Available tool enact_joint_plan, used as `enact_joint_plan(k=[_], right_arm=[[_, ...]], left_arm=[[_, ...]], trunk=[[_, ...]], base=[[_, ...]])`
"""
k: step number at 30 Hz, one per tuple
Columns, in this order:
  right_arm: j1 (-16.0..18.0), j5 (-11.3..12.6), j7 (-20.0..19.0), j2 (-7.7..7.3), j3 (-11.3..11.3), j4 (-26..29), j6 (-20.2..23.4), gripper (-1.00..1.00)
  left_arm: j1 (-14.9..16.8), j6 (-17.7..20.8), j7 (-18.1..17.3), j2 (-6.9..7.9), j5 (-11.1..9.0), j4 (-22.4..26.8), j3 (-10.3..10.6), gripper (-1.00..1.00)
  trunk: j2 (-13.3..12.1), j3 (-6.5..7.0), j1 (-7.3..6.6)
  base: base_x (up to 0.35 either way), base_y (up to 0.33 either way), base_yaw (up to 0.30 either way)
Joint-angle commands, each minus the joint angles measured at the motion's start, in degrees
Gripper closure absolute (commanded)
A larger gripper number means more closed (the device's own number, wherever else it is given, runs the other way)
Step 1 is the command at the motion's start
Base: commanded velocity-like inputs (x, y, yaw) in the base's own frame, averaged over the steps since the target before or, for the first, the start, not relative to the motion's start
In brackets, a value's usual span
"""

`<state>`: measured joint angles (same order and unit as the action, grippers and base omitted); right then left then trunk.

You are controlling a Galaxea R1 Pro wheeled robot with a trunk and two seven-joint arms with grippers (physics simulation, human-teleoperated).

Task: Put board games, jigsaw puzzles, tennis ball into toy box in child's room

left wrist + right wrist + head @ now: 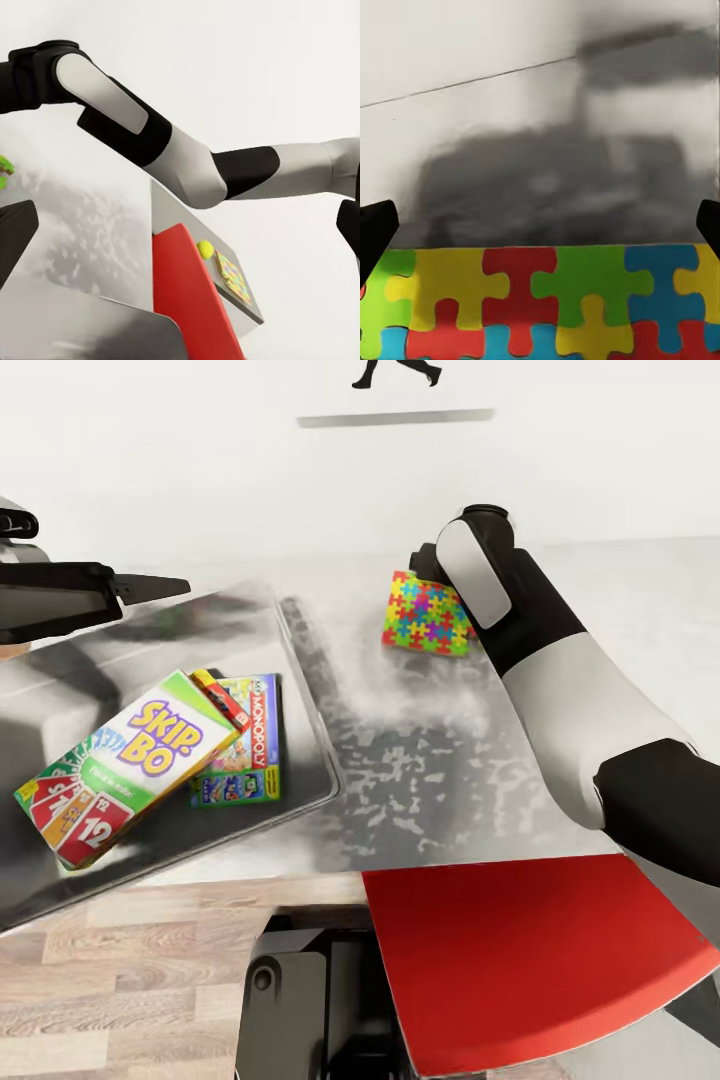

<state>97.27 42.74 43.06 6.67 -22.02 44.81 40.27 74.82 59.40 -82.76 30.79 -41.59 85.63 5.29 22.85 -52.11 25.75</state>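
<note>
My right tool (540, 225) sits spread wide, fingertips (375, 229) at either edge of the wrist view, just over the near edge of a jigsaw puzzle (428, 614) lying flat on the tabletop (440, 760). Left tool (150, 588) hovers above the toy box (305, 745); it's open and empty. Inside the box: Skip-Bo game (125, 765) atop a Monopoly box (243, 745). Tennis ball (205, 249) and second puzzle (234, 277) lie further along the tabletop.

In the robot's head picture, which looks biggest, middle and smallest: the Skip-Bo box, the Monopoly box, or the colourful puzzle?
1. Skip-Bo box, largest.
2. Monopoly box, middle.
3. Jigsaw puzzle, smallest. The Skip-Bo box covers part of the Monopoly box, and the puzzle lies farther from the camera with the right arm hiding one edge.
</note>
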Motion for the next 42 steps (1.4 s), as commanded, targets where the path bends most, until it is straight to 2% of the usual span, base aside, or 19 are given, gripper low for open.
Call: enact_joint_plan(k=[1, 9, 31, 33, 38, 42], right_arm=[[0.0, 1.4, 0.5, -0.03, -0.1, -1.2, -0.1, -1.0], [0.0, 1.4, 0.5, -0.06, -0.1, -1.2, -0.1, -1.0], [0.0, 1.4, 0.5, -0.11, -0.1, -1.2, 0.0, -1.0], [0.0, 1.4, 0.5, -0.14, -0.1, -1.2, 0.0, -1.0], [0.0, 1.4, 0.5, -0.16, -0.1, -1.2, 0.0, -1.0], [0.0, 1.4, 0.5, -0.15, -0.2, -1.2, 0.0, -1.0]], left_arm=[[0.1, 0.6, -0.1, 0.06, -0.2, 0.0, 0.1, -1.0], [0.1, 0.6, -0.1, 0.06, -0.2, 0.0, 0.1, -1.0], [0.1, 0.6, -0.1, 0.23, -0.1, 0.0, -0.1, -1.0], [0.1, 0.6, -0.1, 0.77, -0.1, 0.0, -0.3, -1.0], [0.1, 0.6, -0.1, 3.35, -0.3, 0.0, -0.8, -1.0], [0.1, 0.6, -0.1, 4.15, -0.4, 0.0, -0.8, -1.0]], trunk=[[0.1, -0.08, 0.03], [0.1, -0.08, 0.03], [0.1, -0.08, 0.03], [0.1, -0.08, 0.03], [0.1, -0.08, 0.03], [0.1, -0.08, 0.03]], base=[[-0.196, 0.0, 0.0], [-0.2, 0.0, 0.0], [-0.096, 0.0, 0.0], [-0.014, 0.0, 0.0], [-0.003, 0.0, 0.0], [-0.041, 0.0, 0.0]])
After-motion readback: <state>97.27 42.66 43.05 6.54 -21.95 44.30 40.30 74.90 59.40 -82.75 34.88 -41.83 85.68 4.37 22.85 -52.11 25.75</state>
